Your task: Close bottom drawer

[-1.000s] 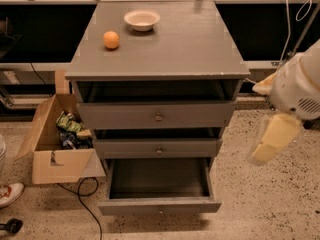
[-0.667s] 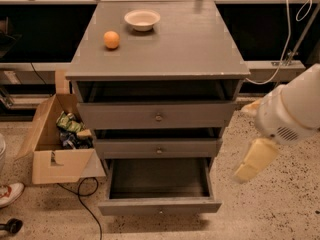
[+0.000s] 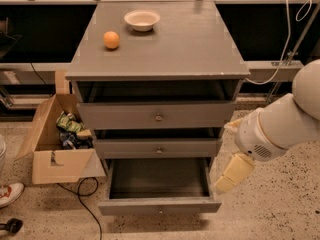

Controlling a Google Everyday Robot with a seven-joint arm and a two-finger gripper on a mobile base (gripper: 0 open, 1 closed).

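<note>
The grey cabinet [image 3: 160, 54] has three drawers. The bottom drawer [image 3: 159, 205] is pulled far out, its inside empty, with a small knob at the middle of its front panel. The middle drawer [image 3: 158, 147] and top drawer [image 3: 157, 115] stand slightly out. My white arm comes in from the right. My gripper [image 3: 227, 180] hangs down at the cabinet's right side, just right of the open bottom drawer's right wall and a little above its front corner. It holds nothing that I can see.
An orange [image 3: 111, 39] and a white bowl [image 3: 142, 19] sit on the cabinet top. An open cardboard box [image 3: 55, 149] with packets stands on the floor at the left. A black cable [image 3: 85, 206] runs on the floor. A shoe [image 3: 10, 194] lies at the far left.
My arm and gripper have moved left and down, from beside the middle drawers toward the bottom drawer's right front corner. The drawers have not moved.
</note>
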